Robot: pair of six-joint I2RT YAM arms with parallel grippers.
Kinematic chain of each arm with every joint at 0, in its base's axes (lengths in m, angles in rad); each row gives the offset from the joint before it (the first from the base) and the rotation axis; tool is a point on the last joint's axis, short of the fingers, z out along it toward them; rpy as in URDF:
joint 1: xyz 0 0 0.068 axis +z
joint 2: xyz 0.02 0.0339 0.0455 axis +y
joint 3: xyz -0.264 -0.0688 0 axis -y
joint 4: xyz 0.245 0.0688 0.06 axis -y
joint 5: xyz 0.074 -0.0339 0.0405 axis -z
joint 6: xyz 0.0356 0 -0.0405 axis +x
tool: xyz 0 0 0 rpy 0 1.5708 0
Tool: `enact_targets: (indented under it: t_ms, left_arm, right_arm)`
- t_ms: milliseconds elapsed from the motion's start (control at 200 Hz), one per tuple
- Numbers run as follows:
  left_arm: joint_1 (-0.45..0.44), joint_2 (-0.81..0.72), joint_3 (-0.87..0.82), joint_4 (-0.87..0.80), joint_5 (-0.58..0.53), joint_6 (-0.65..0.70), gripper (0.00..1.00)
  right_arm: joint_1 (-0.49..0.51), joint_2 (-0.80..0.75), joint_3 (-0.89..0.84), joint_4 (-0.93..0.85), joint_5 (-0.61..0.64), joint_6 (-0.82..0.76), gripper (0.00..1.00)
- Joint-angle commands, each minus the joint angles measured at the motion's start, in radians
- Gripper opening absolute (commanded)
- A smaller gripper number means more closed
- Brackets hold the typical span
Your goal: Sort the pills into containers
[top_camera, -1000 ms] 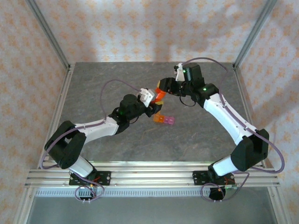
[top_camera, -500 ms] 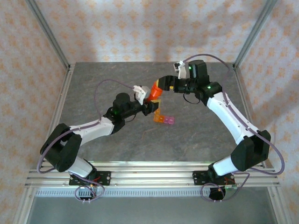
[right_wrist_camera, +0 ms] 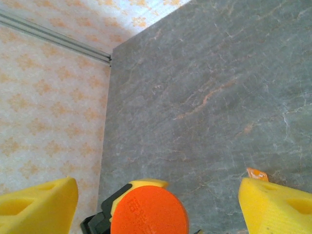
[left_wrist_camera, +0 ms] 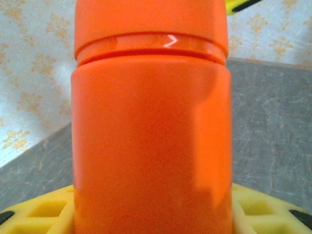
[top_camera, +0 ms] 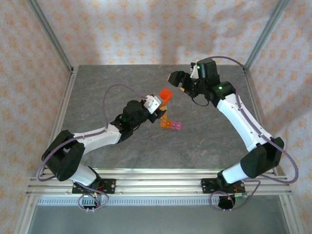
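- Top external: left gripper (top_camera: 161, 103) clamped on orange bottle (top_camera: 165, 94), cap on; right gripper (top_camera: 176, 82) jaws apart, just far-right of it
- containers (top_camera: 170, 125) sit on the table near the bottle; looks like the uncapping step; next probably needs right jaws square on the cap

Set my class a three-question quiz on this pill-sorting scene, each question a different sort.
1. Which gripper holds the orange bottle?
2. True or false: the right gripper is shut on a pill.
3. The two containers rest on: A the table; B a tray; C the bottle's cap.
Key: 1 left gripper; 2 false, it is open; 3 A.
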Motion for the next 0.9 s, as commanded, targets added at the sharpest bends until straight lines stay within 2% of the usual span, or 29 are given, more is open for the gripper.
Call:
enact_targets:
  t_ms: [0,566,696,896]
  left_arm:
    - [-0.010,0.010,0.020,0.007,-0.032,0.044,0.00]
    - [-0.019,0.037,0.047,0.018,-0.037,0.028,0.00]
    - [-0.019,0.037,0.050,0.020,-0.037,0.024,0.00]
    - [-0.019,0.046,0.054,0.034,-0.035,0.010,0.00]
  right_arm:
    - [0.033,0.017,0.008,-0.027,0.033,0.017,0.85]
    - [0.079,0.024,-0.082,0.012,0.036,0.026,0.79]
    - [0.080,0.020,-0.094,0.022,0.028,0.026,0.72]
    - [0.080,0.016,-0.106,0.040,-0.001,0.010,0.53]
